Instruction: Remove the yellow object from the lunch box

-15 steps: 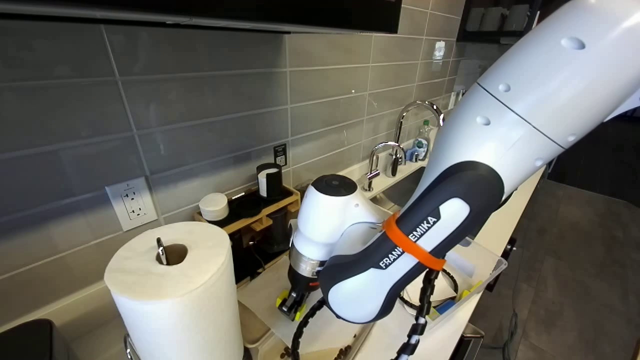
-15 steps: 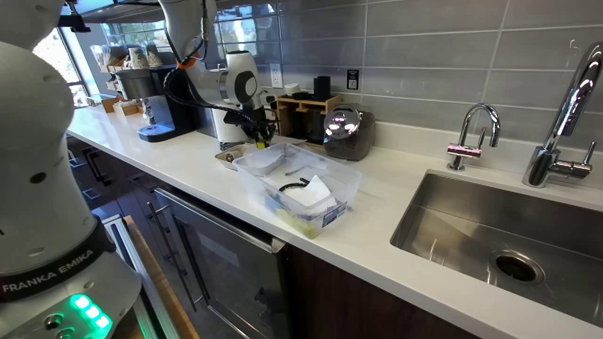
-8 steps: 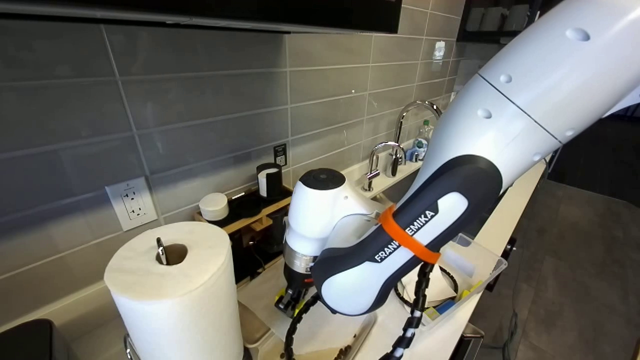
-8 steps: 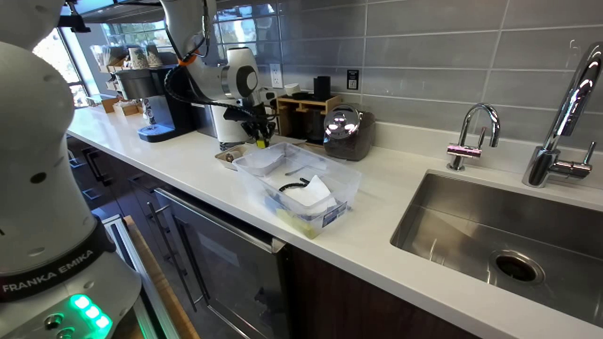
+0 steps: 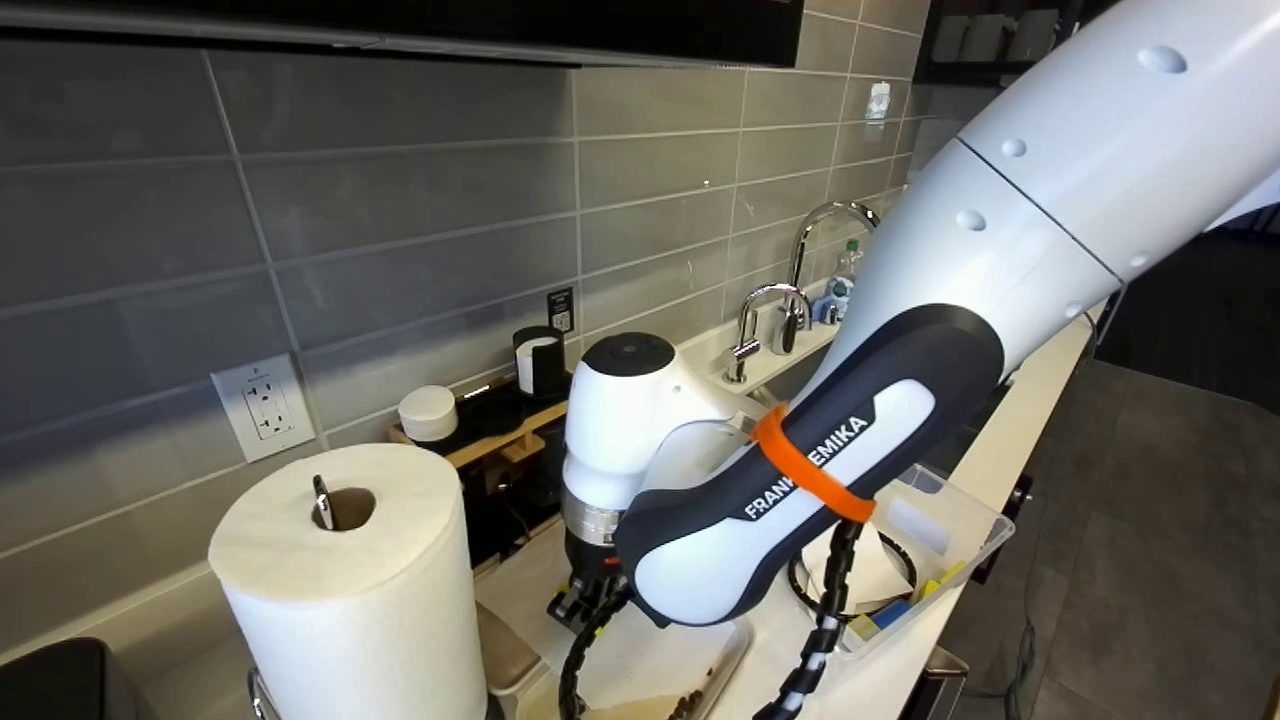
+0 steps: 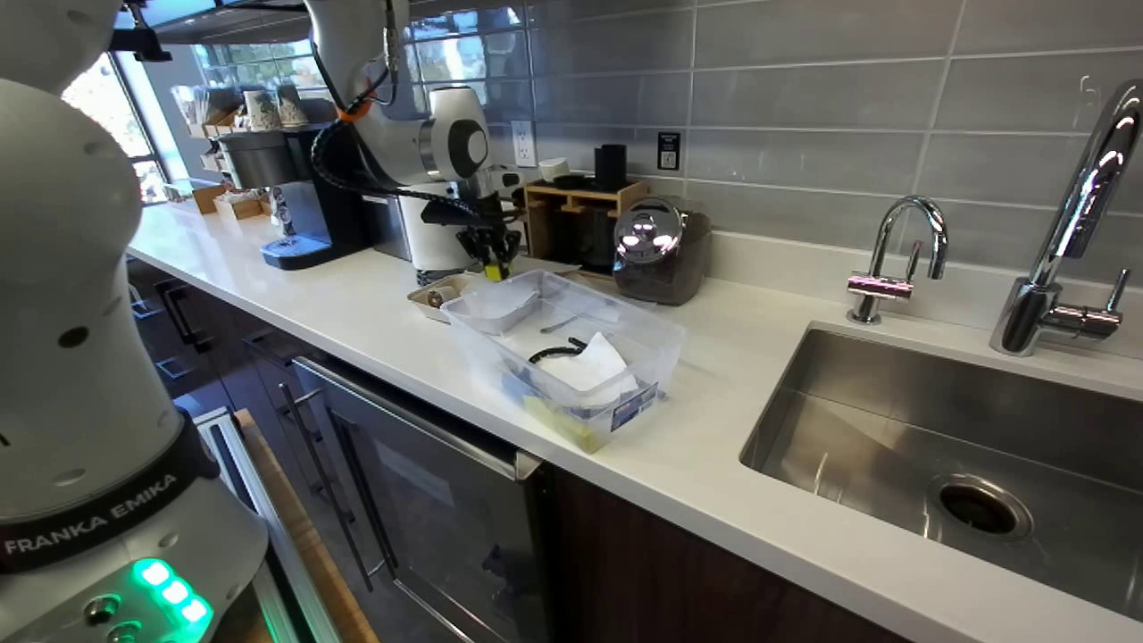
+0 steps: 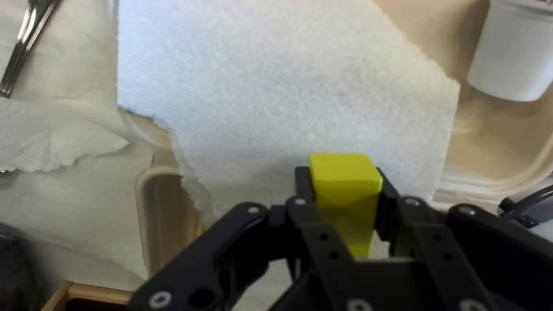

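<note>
1. Gripper (image 7: 344, 183), one: jaws clamped on the yellow block (image 7: 345, 194).
2. Yellow block: gripped, over a white paper towel (image 7: 293, 86); whether touching it, cannot be told.
3. White paper towel: torn edges, lying across a tan container (image 7: 488, 155).
4. White cup (image 7: 512, 56): at the container's right, wrist view.
5. Metal utensil (image 7: 25, 47): left of the towel, wrist view.
6. Clear plastic bin (image 6: 665, 357): on the counter (image 6: 714, 357), near the gripper, both exterior views.
</note>
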Controlling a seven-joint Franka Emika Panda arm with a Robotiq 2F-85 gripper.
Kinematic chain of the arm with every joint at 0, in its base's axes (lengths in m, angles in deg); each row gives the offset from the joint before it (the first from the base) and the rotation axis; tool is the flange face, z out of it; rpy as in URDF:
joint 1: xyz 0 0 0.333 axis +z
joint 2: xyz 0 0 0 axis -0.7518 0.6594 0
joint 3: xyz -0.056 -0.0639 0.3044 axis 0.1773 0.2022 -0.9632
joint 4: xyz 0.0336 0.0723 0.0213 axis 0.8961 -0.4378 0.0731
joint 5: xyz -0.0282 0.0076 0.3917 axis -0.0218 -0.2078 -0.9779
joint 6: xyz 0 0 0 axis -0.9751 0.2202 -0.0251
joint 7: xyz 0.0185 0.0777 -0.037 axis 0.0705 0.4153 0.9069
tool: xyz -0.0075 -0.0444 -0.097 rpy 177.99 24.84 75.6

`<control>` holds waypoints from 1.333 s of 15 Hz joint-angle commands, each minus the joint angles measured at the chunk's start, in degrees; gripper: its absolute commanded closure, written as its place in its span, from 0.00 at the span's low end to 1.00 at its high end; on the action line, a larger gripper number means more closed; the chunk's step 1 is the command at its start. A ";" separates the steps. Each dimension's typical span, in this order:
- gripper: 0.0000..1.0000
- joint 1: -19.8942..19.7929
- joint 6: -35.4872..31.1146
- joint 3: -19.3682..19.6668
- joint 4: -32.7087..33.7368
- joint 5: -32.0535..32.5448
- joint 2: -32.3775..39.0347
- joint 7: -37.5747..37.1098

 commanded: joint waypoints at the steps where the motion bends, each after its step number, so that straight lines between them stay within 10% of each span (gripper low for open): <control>1: 0.35 0.50 2.31 0.04 1.01 1.68 0.19 -2.99; 6: 0.00 0.59 2.35 -0.02 1.00 1.17 0.00 -4.98; 11: 0.00 0.80 -2.99 -0.50 -0.82 -3.57 0.04 -16.03; 20: 0.00 -14.42 -6.78 -6.44 -15.57 -13.85 -21.70 -2.99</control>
